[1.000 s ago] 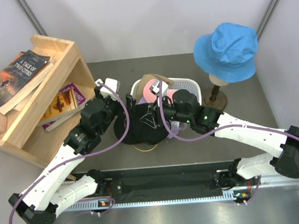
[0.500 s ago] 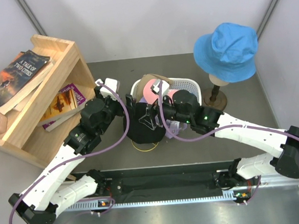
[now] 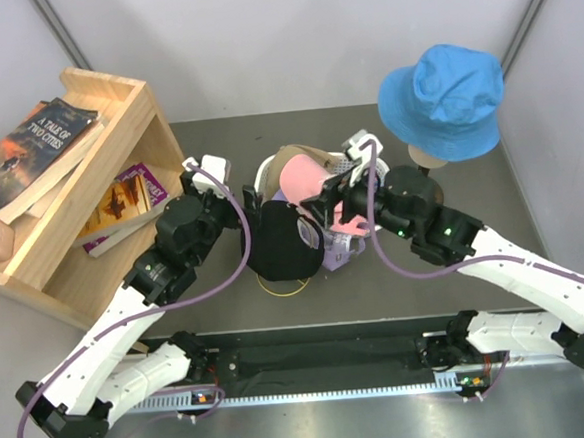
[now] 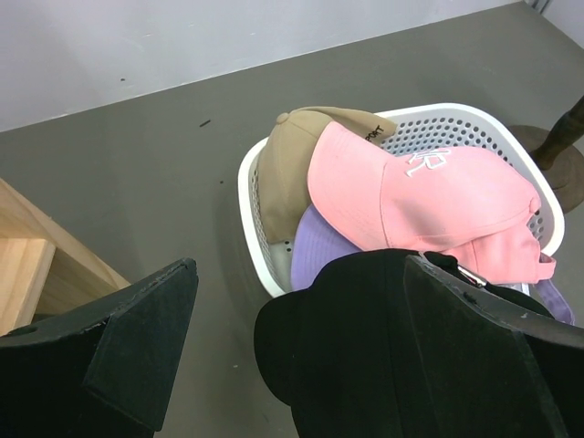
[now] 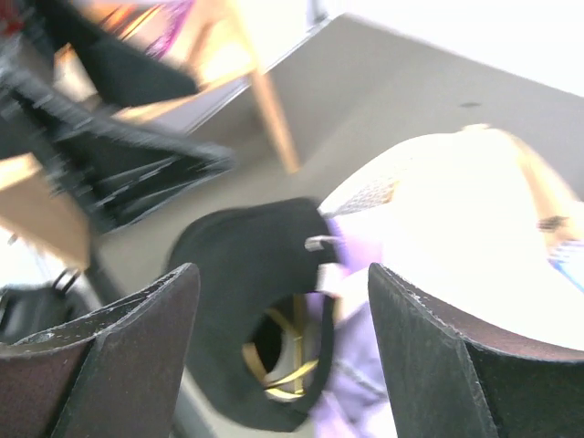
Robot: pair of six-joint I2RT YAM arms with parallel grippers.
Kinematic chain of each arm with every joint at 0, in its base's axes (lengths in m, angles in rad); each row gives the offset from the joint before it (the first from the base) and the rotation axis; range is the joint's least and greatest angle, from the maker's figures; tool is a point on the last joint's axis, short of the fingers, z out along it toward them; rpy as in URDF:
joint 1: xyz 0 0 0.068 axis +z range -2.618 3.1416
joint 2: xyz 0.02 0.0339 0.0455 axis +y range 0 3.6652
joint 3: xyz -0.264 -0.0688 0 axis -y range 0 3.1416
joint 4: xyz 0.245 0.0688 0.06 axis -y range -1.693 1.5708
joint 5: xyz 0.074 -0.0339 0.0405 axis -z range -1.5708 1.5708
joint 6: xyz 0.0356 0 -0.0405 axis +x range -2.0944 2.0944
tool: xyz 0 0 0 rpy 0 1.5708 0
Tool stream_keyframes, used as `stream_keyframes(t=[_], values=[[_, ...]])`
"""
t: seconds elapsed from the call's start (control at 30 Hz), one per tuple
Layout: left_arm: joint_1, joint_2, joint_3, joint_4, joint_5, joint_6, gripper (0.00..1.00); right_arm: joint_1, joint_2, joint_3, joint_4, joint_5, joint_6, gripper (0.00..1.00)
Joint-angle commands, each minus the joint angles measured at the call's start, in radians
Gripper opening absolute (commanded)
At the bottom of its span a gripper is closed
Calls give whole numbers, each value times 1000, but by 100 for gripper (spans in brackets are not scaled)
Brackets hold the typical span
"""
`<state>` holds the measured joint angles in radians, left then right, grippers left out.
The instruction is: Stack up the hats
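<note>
Black cap (image 3: 282, 242) lies on table (image 3: 217, 144), leaning against white basket (image 4: 251, 205) holding pink cap (image 4: 420, 196), tan, lavender. Left gripper (image 4: 292, 356) spread wide beside it; right gripper (image 5: 283, 365) spread, empty.

Bystanders on the grey surface

A slanted light wooden book rack (image 3: 88, 173) sits at the far left of the dull grey surface (image 3: 217, 144), holding a dark paperback titled "A Tale of Two Cities" (image 3: 28, 147) in its upper tray and a purple-edged paperback (image 3: 128, 202) lower down, nearer the middle. A white perforated plastic basket (image 4: 456, 128) stands mid-surface, right of the rack. At the far right, a bright blue fabric bucket hat (image 3: 444, 98) sits on a cream mannequin head (image 3: 430, 155), carried by a dark turned wooden stand (image 3: 417, 185) just beside the basket. A yellow ring-shaped object (image 3: 282, 286) lies on the surface at the basket's near side, mostly hidden.
</note>
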<state>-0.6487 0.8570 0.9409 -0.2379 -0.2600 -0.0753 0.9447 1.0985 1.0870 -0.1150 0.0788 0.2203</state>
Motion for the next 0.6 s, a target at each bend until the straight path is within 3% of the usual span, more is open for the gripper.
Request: stream_keyframes(t=[0.0,0.17,0.57], values=[[3,-22,-1,58,-19,9,99,-98,-34,-35,-22,38,16,74],[3,-15,-1,57,-4,9,99,-198,-2,-96,-17,15,27,73],[3,10,12,46,67,14,99,-198,-118,-246,107,-201,108,66]])
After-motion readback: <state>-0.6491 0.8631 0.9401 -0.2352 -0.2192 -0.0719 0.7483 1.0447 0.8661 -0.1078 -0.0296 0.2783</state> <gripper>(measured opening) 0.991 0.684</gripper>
